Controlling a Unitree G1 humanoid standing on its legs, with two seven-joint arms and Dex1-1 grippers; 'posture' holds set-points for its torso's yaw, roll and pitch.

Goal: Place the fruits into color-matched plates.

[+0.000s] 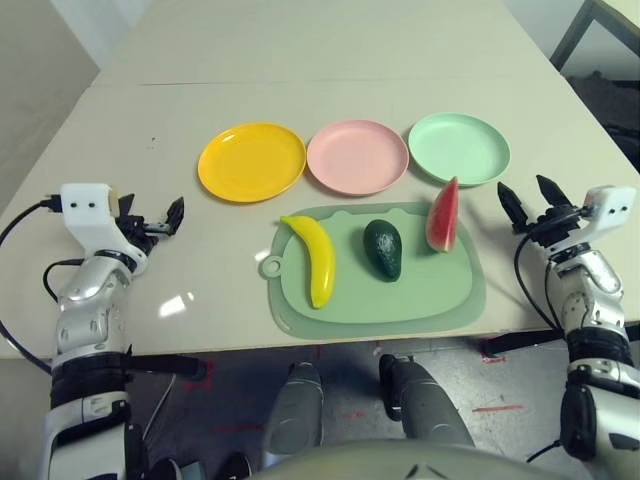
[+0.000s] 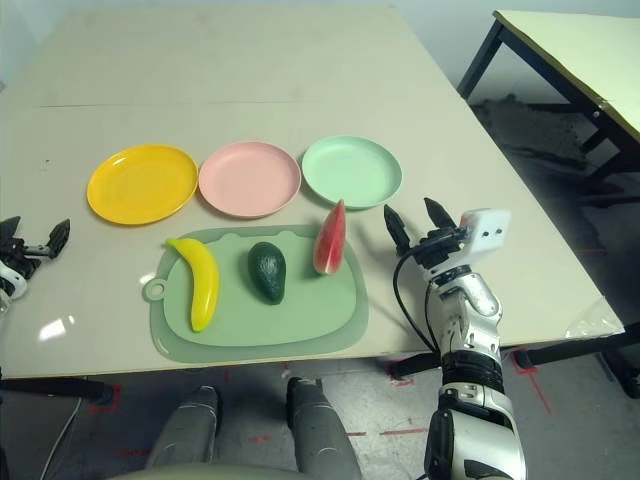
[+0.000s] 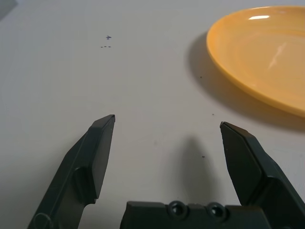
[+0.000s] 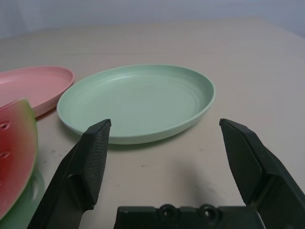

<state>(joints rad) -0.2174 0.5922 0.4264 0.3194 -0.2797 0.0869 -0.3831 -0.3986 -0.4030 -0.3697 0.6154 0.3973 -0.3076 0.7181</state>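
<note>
Left eye view: a beige tabletop (image 1: 330, 60) seen from above, with three round plates in a row across the upper middle of the frame. From picture left to right they are a yellow-orange plate (image 1: 251, 161), a pink plate (image 1: 357, 156) and a mint green plate (image 1: 459, 148). All three plates are bare, so no fruit has been placed and the whole task appears to remain.

Just below the plates, at the centre of the frame, lies a pale green mat (image 1: 372, 300) with a loop handle. On it sit a yellow banana (image 1: 316, 259), a dark green avocado (image 1: 383, 248) and a red watermelon wedge (image 1: 443, 215) standing on its rind, at the mat's upper right corner.

The left end effector (image 1: 156, 219) is at the left-middle of the frame, released, fingers spread and holding nothing. It points towards the yellow-orange plate, well apart from the banana.

The right end effector (image 1: 527, 197) is at the right-middle of the frame, also released and holding nothing. The watermelon wedge lies near it, towards picture left, with the mint green plate just above.
</note>
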